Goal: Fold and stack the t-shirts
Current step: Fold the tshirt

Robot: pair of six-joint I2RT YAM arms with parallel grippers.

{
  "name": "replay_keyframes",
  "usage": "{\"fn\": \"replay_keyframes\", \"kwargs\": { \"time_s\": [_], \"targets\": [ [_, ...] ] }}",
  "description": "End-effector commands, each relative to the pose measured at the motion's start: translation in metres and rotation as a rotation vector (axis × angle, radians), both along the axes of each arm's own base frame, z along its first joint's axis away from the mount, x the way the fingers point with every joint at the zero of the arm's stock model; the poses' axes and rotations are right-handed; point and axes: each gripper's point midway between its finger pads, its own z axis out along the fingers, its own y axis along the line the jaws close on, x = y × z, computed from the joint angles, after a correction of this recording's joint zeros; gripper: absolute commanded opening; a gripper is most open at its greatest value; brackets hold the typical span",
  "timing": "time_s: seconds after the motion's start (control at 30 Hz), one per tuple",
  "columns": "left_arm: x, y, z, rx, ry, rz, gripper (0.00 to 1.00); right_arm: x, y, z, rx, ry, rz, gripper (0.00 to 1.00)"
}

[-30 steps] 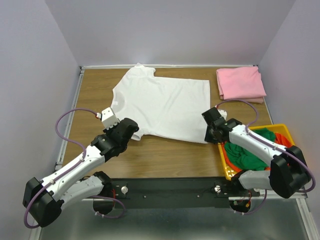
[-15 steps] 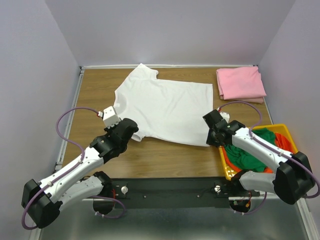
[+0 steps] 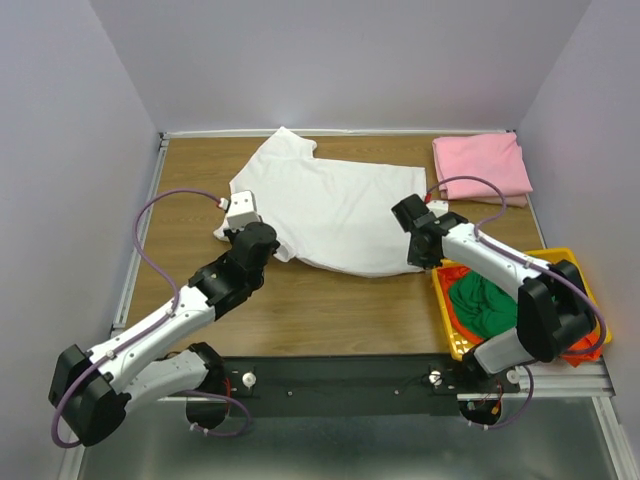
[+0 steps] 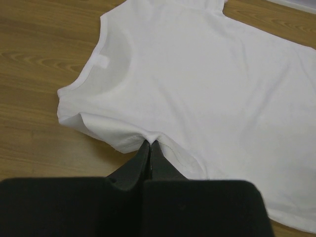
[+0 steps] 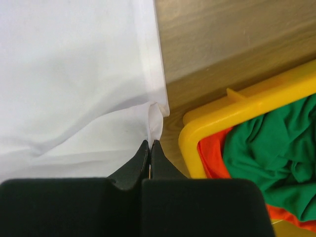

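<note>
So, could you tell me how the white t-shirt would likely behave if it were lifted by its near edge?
Probably floppy: the white t-shirt puckers where the left tool and right tool pinch it. It would likely sag between them. It looks thin, so probably light.

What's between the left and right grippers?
The white t-shirt spans it, pinched by left gripper and right gripper; clearest in the top view.
</note>
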Motion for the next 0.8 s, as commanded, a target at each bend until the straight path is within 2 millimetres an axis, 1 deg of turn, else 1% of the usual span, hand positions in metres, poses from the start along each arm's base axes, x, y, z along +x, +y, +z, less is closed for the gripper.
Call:
{"fn": "replay_keyframes", "kwargs": {
  "time_s": [0.0,0.03,0.1,0.17,0.27,0.3,0.33,0.37,0.4,0.43,0.47,0.5,0.53,0.6,0.7,0.77],
  "targets": [
    [0.02,-0.007,0.019,0.074,-0.056,-0.012,0.0,0.028,-0.018,0.012,-0.073,-0.038,-0.031,0.0],
    [0.024,-0.008,0.015,0.091,-0.049,-0.011,0.0,0.032,-0.02,0.012,-0.073,-0.037,-0.032,0.01],
    [0.031,-0.011,0.018,0.095,-0.066,-0.014,0.0,0.044,-0.021,0.015,-0.064,-0.05,-0.037,0.0],
    [0.039,-0.014,0.018,0.11,-0.073,-0.02,0.0,0.05,-0.028,0.009,-0.08,-0.025,-0.049,0.0],
    [0.05,-0.011,0.016,0.136,-0.067,-0.003,0.0,0.063,-0.035,0.005,-0.086,-0.016,-0.062,0.0],
    [0.056,-0.008,0.019,0.129,-0.077,0.008,0.0,0.066,-0.035,0.004,-0.089,-0.014,-0.063,0.0],
    [0.061,-0.01,0.019,0.135,-0.079,0.002,0.0,0.072,-0.036,0.003,-0.089,-0.011,-0.064,0.0],
    [0.064,-0.009,0.019,0.13,-0.079,0.003,0.0,0.076,-0.036,0.007,-0.087,-0.022,-0.063,0.0],
    [0.068,-0.009,0.018,0.136,-0.078,-0.01,0.0,0.079,-0.036,0.002,-0.093,-0.008,-0.059,0.01],
    [0.072,-0.008,0.015,0.14,-0.073,-0.01,0.0,0.083,-0.036,0.003,-0.095,-0.009,-0.056,0.0],
    [0.076,-0.009,0.018,0.133,-0.087,-0.019,0.0,0.09,-0.037,0.005,-0.09,-0.019,-0.064,0.01],
    [0.08,-0.013,0.016,0.143,-0.083,-0.045,0.0,0.093,-0.037,0.001,-0.094,-0.007,-0.059,0.0],
    [0.084,-0.012,0.018,0.143,-0.093,-0.044,0.0,0.096,-0.039,0.0,-0.095,-0.004,-0.065,0.0],
    [0.089,-0.014,0.016,0.16,-0.09,-0.069,0.0,0.105,-0.039,-0.001,-0.099,-0.004,-0.067,0.0],
    [0.1,-0.01,0.011,0.18,-0.077,-0.062,0.0,0.114,-0.041,-0.003,-0.103,0.0,-0.069,0.0],
    [0.108,-0.012,0.008,0.195,-0.071,-0.081,0.0,0.123,-0.04,-0.004,-0.104,0.0,-0.066,0.0]
  ]
}}
